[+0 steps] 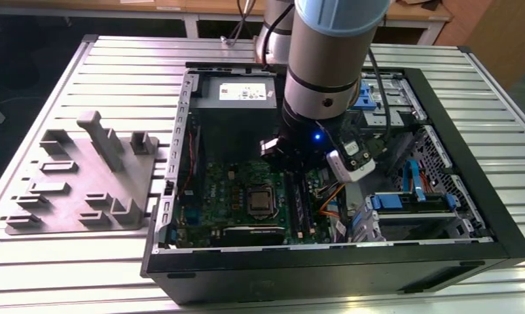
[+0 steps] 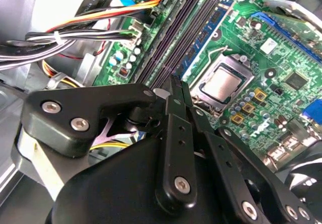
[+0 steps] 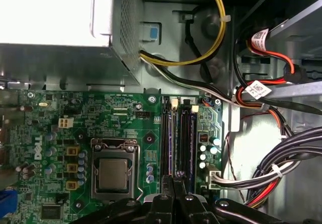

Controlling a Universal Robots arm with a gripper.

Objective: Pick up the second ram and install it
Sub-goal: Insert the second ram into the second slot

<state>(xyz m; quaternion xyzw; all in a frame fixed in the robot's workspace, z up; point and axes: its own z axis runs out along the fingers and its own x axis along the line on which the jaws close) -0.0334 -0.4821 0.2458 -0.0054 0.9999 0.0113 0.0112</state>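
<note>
One arm (image 1: 319, 72) reaches down into the one open computer case (image 1: 332, 271). Its gripper (image 2: 176, 85) has the jaws pinched to a slit on the second ram (image 2: 209, 32). That is a single blue-green stick, standing on edge in the black slots (image 3: 185, 138) just beside the processor socket (image 3: 113, 173). One grey holder tray (image 1: 79, 176) lies well apart from the socket, outside the case.
</note>
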